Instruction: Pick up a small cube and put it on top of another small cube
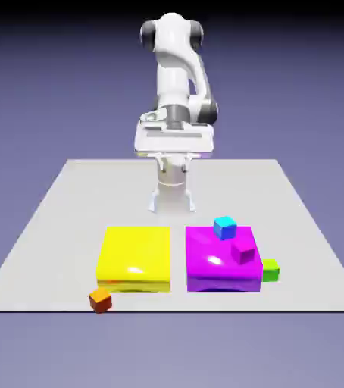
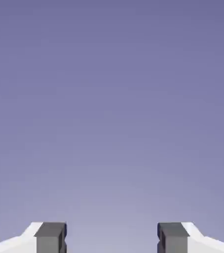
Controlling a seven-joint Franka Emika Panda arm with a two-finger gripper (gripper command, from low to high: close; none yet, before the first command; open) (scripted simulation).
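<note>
hand [image 2: 112, 238]: spread wide, empty, facing only backdrop
small cube [image 1: 100, 300]: lower left of exterior view, on desk [image 1: 46, 227] before yellow block [image 1: 134, 259]
advice: descend squarely over cube, straddle its sides before closing

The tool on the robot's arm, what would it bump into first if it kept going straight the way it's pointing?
Probably nothing: between the open tool's tips the hand view shows only plain blue-violet background, no cube or block ahead, as far as it shows.
</note>
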